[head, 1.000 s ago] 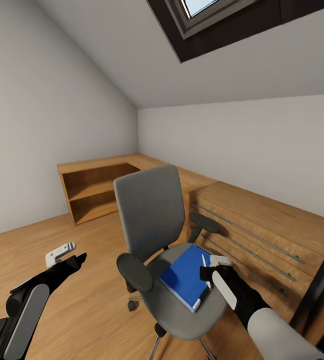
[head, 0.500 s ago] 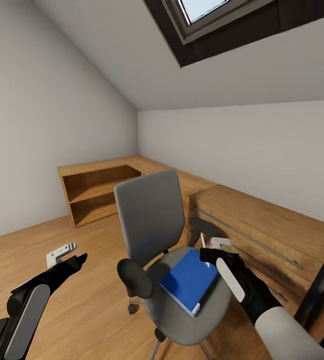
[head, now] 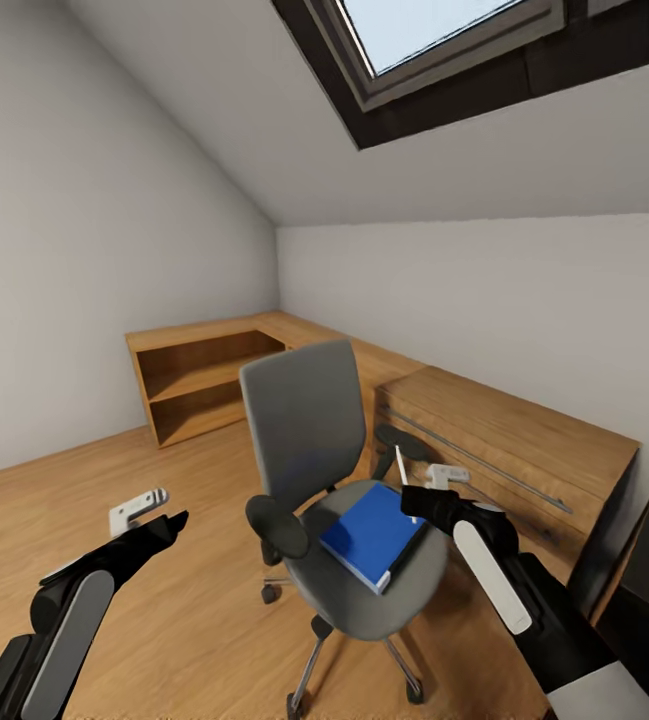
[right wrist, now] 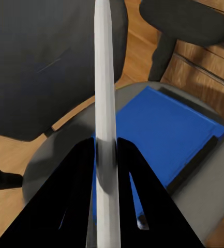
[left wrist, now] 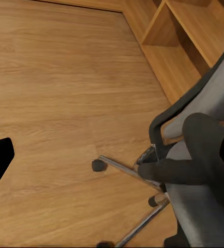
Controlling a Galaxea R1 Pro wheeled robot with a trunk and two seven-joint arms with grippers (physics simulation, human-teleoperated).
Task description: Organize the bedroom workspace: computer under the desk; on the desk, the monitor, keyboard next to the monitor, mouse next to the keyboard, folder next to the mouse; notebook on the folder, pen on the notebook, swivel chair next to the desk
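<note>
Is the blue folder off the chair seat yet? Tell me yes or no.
No: in the head view the folder lies flat on the swivel chair seat, while the right gripper holds the pen above it.

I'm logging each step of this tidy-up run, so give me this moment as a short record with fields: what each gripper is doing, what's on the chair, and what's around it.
right gripper: shut on the slim white pen, held above the seat
left gripper: over the wooden floor, holding nothing; jaw state unclear
grey upholstered swivel chair: stands beside the wooden drawer chest
bright blue folder: lies flat on the chair seat
behind the chair: low wooden open shelf unit in the corner
</note>
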